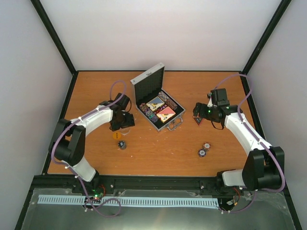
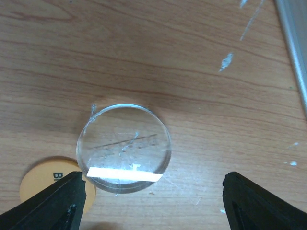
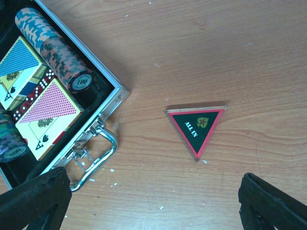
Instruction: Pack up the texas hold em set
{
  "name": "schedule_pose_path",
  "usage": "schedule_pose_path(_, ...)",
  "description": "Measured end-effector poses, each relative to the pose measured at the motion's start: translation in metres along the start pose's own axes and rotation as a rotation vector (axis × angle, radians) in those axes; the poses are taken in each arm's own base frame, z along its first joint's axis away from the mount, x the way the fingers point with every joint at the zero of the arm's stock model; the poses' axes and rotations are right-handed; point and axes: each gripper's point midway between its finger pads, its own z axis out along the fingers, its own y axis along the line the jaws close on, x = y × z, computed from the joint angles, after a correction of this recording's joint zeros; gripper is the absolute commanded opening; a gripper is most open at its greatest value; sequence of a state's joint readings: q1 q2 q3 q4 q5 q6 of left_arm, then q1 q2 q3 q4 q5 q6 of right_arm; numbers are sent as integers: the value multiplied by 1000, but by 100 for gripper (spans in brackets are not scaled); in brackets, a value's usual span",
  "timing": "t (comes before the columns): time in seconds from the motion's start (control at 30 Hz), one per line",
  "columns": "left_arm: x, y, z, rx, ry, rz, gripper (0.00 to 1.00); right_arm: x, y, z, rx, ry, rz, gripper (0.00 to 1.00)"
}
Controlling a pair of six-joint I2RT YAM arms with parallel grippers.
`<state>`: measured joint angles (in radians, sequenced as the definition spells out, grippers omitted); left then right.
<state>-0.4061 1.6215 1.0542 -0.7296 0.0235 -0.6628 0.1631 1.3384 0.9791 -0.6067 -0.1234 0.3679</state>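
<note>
Red-edged black triangular token (image 3: 197, 128) reading "ALL IN", striped chip (image 3: 81, 81) marked "100", left gripper (image 2: 153, 196) and right gripper (image 3: 153, 201) both apart

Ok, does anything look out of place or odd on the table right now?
Yes. Several pieces lie outside the open case: the triangular token beside its handle, a clear disc next to an orange disc, and loose chips toward the near edge. White flecks dot the table.
</note>
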Motion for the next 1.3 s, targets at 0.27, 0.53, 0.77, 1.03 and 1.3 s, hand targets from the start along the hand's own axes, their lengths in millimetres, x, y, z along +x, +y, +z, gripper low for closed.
schedule_pose_path(0.27,-1,10,14,-49,15,-12,74,0,2,0,-8,-1,15,95)
schedule_pose_path(0.53,-6,17,20,-64,9,-29,74,1,1,1,-8,2,28,95)
schedule_pose_path(0.77,-7,16,25,-64,12,-28,74,0,1,1,-10,-2,36,95)
schedule_pose_path(1.03,-4,18,30,-73,20,-25,74,0,2,1,-13,-1,40,95)
schedule_pose_path(1.3,1,24,36,-92,36,-18,74,0,2,1,-17,-3,41,95)
